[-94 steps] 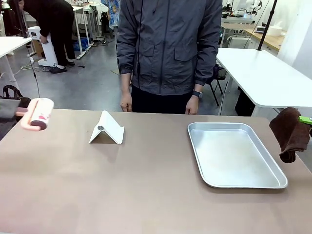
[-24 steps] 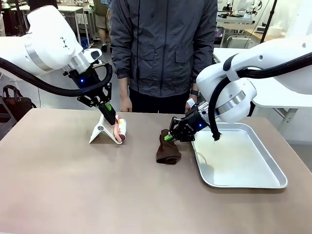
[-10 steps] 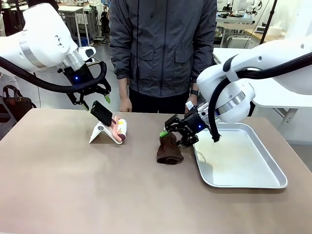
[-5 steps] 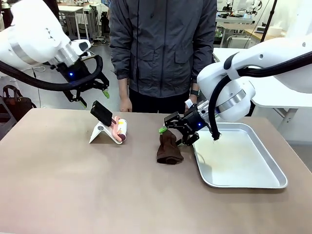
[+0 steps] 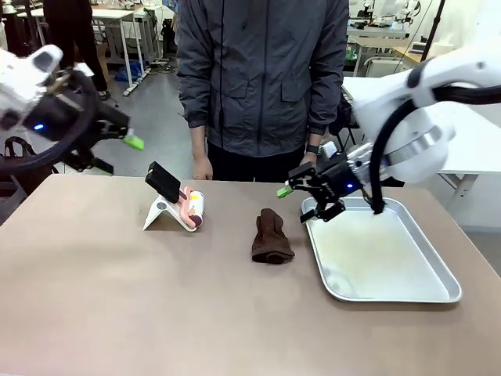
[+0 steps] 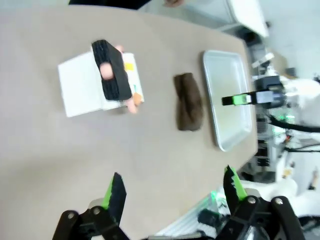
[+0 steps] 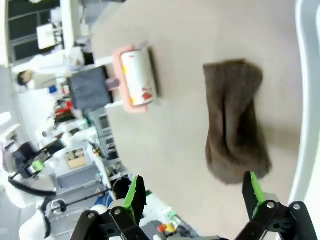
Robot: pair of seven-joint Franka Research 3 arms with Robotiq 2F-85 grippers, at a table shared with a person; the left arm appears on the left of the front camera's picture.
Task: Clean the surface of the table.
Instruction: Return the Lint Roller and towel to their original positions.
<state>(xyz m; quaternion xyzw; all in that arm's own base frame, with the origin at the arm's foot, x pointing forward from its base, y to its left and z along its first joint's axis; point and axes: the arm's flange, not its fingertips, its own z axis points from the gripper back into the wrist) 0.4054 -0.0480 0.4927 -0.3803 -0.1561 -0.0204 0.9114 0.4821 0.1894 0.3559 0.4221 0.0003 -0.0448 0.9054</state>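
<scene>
Front view: both arms raised off table (image 5: 117, 313), tools agape

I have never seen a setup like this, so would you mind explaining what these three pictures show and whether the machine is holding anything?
These are two white robot arms at a brown table, with a person standing at the far side. The front view looks across the table from between the arms. The other two come from cameras on each wrist, looking along that arm's two green-tipped fingers.

On the table lie a brown cloth, a lint roller leaning on a white stand, and a metal tray.

The left gripper and the right gripper are both open and hold nothing; both are above the table.
</scene>
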